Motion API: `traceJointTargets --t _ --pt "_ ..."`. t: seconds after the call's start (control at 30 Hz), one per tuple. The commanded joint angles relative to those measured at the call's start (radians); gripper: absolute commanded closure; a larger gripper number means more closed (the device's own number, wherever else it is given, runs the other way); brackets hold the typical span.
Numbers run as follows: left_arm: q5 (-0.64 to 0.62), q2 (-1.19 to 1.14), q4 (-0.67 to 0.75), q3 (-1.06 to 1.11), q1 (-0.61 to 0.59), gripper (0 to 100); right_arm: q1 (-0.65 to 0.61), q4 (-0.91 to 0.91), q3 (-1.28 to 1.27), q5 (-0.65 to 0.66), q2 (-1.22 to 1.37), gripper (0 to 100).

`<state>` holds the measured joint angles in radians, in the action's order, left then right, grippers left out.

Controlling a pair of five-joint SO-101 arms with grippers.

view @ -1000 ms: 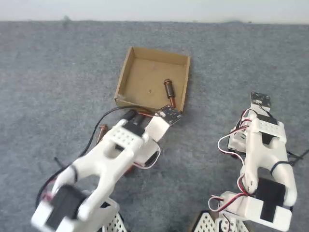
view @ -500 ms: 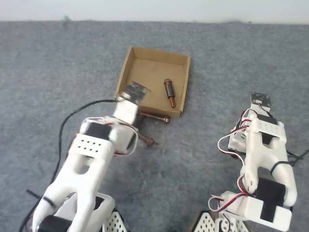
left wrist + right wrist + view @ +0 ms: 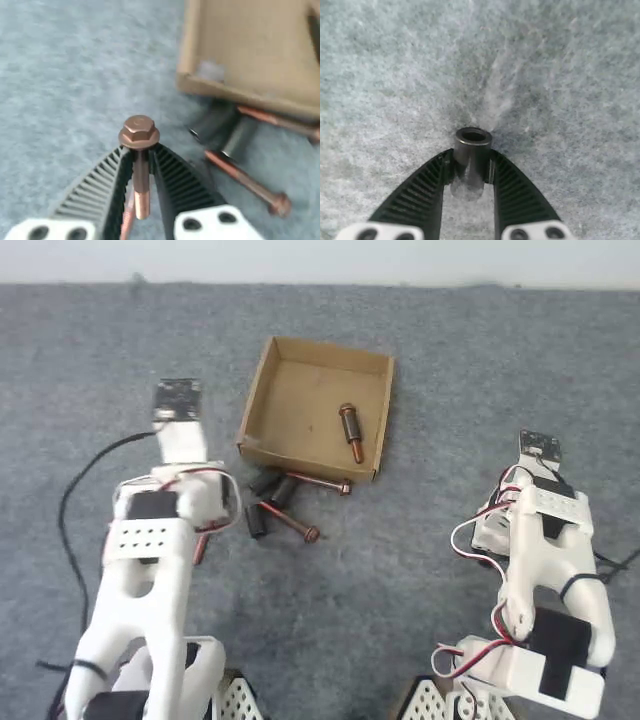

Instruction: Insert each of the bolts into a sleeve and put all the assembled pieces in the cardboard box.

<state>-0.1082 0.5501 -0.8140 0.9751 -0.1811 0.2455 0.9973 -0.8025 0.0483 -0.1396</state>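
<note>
Swinging my left arm off the little heap by the open brown cardboard box (image 3: 262,380) has carried my left pincer (image 3: 141,150) out over the grey felt-like tabletop (image 3: 450,370), to the left of the box in the high view. It has come away clamped on a copper-coloured hex-headed bolt (image 3: 139,134), held by the shank with the head standing clear of the tips. With the arm gone, the heap is uncovered: two more loose copper bolts (image 3: 320,481) and a few short black sleeves (image 3: 258,520) lie just in front of the box wall. My right arm has not stirred. My right pincer (image 3: 471,159) is closed on a black metal sleeve (image 3: 472,142), its open bore turned toward the wrist camera. One assembled bolt and sleeve (image 3: 351,432) lies inside the box. I judge the pick finished: bolt and sleeve are each in hand but well apart, so bringing them together and lining shank with bore comes next.
</note>
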Motion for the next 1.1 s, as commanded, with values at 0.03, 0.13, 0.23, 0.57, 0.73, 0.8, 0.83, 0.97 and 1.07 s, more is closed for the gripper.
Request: traceJointTargets --t 0.03,0.13,0.23,0.57,0.73,0.8,0.83,0.97,1.07 --pt "-0.046 0.058 0.101 0.028 -0.081 99 0.010 -0.008 0.003 0.015 -0.068 99.3" --pt "-0.049 0.058 0.238 0.114 -0.092 99 0.005 -0.030 0.012 0.012 -0.070 99.3" --pt "-0.049 0.060 0.368 0.186 -0.094 99 -0.039 -0.101 0.017 0.009 -0.070 99.3" --pt "-0.046 0.054 0.414 0.226 -0.095 99 -0.199 -0.364 0.015 0.015 -0.068 99.3" --pt "-0.044 0.060 0.416 0.239 -0.094 99 -0.262 -0.570 0.012 0.012 -0.059 99.3" --pt "-0.044 0.060 0.416 0.239 -0.098 99 -0.278 -0.659 0.011 0.011 -0.059 99.3" --pt "-0.044 0.060 0.416 0.239 -0.106 99 -0.286 -0.702 0.011 0.011 -0.059 99.3" --pt "-0.044 0.060 0.417 0.237 -0.130 99 -0.306 -0.863 0.009 0.011 -0.058 99.3" --pt "-0.044 0.057 0.417 0.237 -0.130 99 -0.318 -0.926 0.008 0.014 -0.044 99.2"
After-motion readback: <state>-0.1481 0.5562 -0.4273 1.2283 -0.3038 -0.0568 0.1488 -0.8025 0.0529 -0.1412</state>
